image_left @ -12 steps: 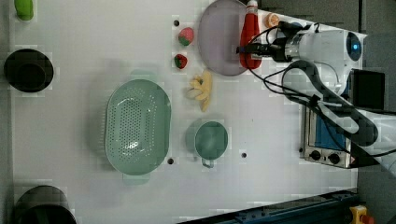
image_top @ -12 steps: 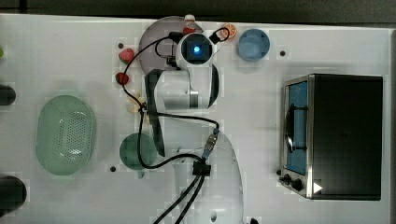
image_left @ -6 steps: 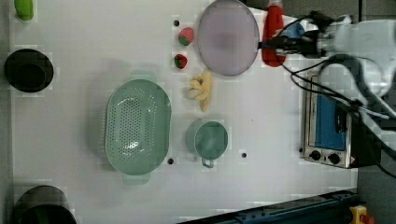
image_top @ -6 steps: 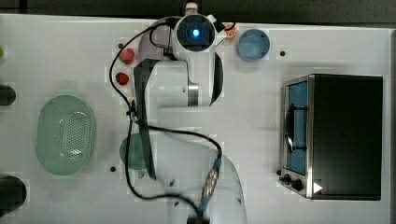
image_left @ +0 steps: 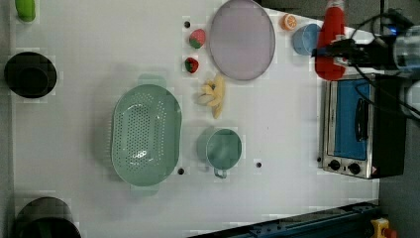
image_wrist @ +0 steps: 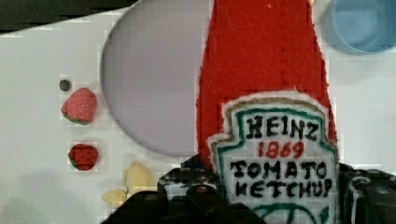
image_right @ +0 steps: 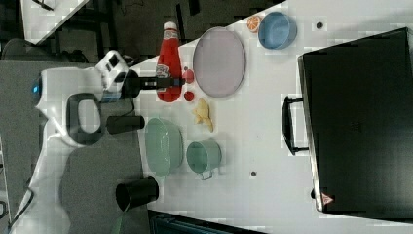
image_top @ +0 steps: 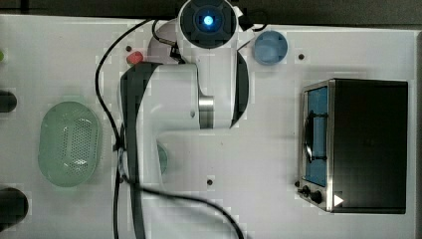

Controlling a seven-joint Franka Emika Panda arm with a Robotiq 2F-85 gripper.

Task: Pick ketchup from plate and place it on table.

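While my gripper is clamped on the ketchup at its label, I count the pick as done. Beyond, the plate lies bare (bottle lifted well clear of it); setting it on the table remains.

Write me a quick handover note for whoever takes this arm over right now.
Claw: shut on the ketchup, gripping it near the label.
Ketchup: lifted clear of the plate; in the left view it hangs near the blue bowl and the toaster oven.
Plate: nothing on it.
Done: the pick.
Left: lower the ketchup onto a bare patch of the table, release and back away.
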